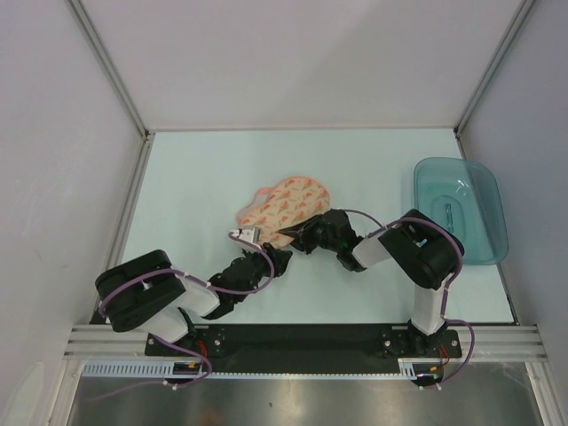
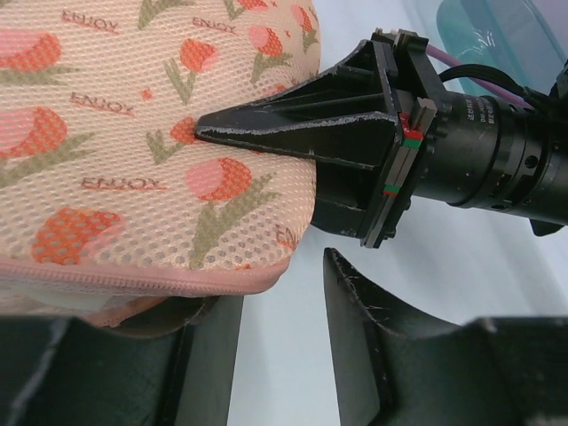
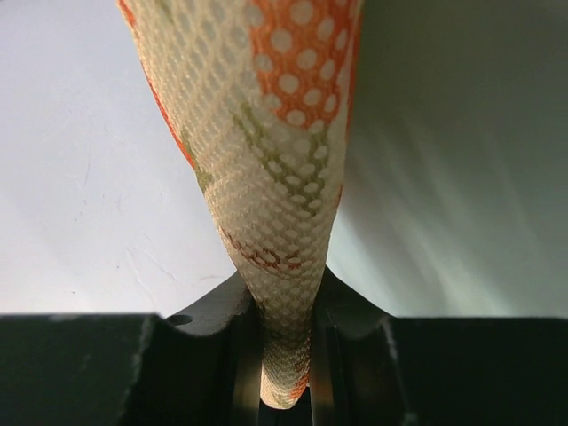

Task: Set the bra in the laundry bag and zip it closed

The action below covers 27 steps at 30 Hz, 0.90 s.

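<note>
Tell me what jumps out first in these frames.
The peach-pink tulip-print mesh laundry bag lies mid-way across the pale table, a fold of it pinched by the right gripper, jaws shut. The left gripper sits open at the bag's near zip edge. A translucent teal plastic tray stands at the table's right side.

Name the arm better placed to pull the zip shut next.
Left, probably. The right gripper is shut on the laundry bag, anchoring it. The left gripper is open and free, its fingers beside the pink zip edging.
</note>
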### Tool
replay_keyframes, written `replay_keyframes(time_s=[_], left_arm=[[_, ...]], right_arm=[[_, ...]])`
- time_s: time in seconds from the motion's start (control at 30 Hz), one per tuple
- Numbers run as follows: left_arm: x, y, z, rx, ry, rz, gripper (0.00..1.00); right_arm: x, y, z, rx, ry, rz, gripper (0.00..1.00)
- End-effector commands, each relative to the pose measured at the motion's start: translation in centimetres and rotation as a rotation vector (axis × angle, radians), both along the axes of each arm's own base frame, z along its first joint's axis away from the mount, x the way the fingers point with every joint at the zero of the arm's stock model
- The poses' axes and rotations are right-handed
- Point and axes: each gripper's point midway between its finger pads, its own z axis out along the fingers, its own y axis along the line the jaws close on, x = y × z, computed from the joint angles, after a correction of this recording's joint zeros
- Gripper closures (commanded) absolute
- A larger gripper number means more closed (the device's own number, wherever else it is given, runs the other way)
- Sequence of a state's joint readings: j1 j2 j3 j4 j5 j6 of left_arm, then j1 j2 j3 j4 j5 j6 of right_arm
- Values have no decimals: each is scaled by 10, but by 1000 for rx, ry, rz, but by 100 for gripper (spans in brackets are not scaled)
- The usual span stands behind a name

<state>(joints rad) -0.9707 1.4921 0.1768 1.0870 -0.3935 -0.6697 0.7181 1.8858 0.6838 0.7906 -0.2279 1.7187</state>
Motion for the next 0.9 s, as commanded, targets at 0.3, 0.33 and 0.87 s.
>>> replay_keyframes(time_s=[0.3,0.33,0.87], left_arm=[[22,7,16,-12,-45,70,87],[21,6,17,-14,-44,61,91],[-13,34,-14,28,113,38,100]], right_arm=[[-1,-1,22,39,-35,-30,84],[0,-2,21,37,-35,-32,87],[25,-43,12,-122,-96,-24,97]])
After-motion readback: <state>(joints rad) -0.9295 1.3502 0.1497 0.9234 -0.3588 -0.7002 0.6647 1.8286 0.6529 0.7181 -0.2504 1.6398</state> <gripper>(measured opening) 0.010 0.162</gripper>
